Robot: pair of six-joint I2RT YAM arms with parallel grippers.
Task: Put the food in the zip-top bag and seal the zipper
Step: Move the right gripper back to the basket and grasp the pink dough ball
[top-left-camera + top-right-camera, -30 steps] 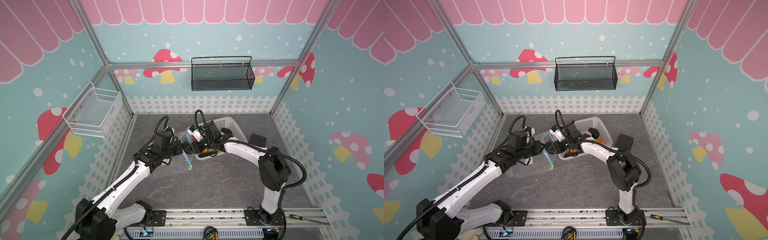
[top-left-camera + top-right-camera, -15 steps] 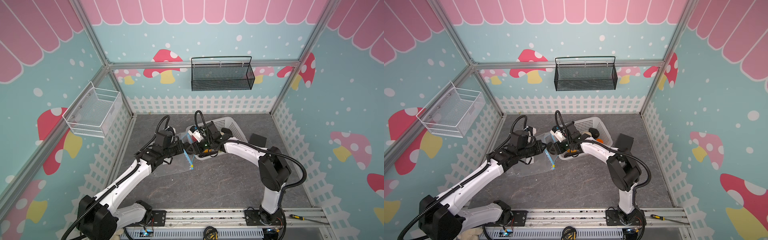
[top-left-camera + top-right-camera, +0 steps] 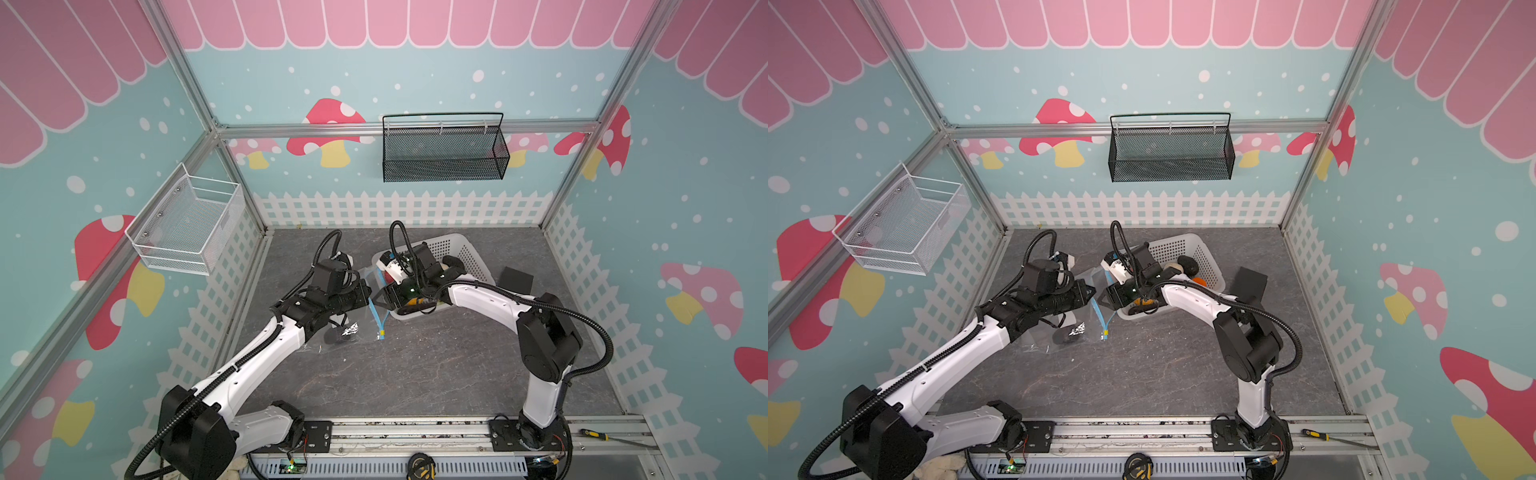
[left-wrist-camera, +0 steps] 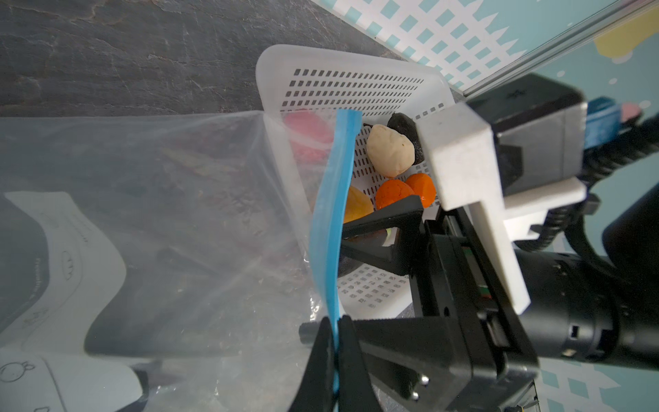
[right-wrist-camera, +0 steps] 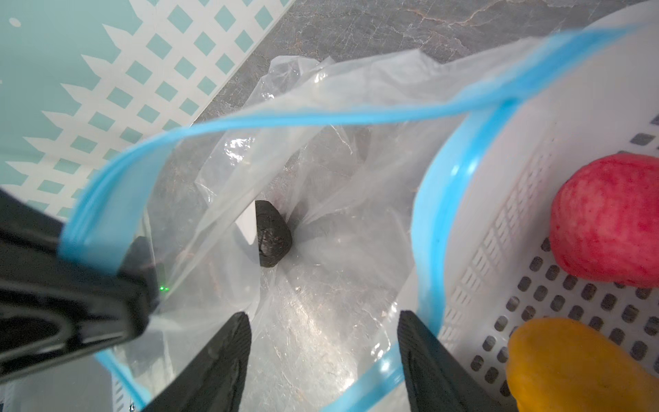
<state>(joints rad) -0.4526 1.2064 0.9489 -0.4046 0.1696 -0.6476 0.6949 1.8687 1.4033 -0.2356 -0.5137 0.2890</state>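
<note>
Right wrist view showed the right claw [image 5: 321,317] spread and empty at the mouth of the zip-top bag [image 5: 356,160], a black lump [image 5: 272,239] inside straight ahead, the left claw [image 5: 89,264] pinching the zipper [image 5: 285,117], other food [image 5: 606,221] in the basket [image 5: 499,214] just beside

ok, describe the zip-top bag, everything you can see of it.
The zip-top bag is clear, crinkly plastic with a white printed label and a blue zipper, yellow tab at one end. It lies on the grey table, mouth held open: the left gripper, jaws shut, pinches one zipper lip, the other lies against the white basket. One black lump inside.
</note>
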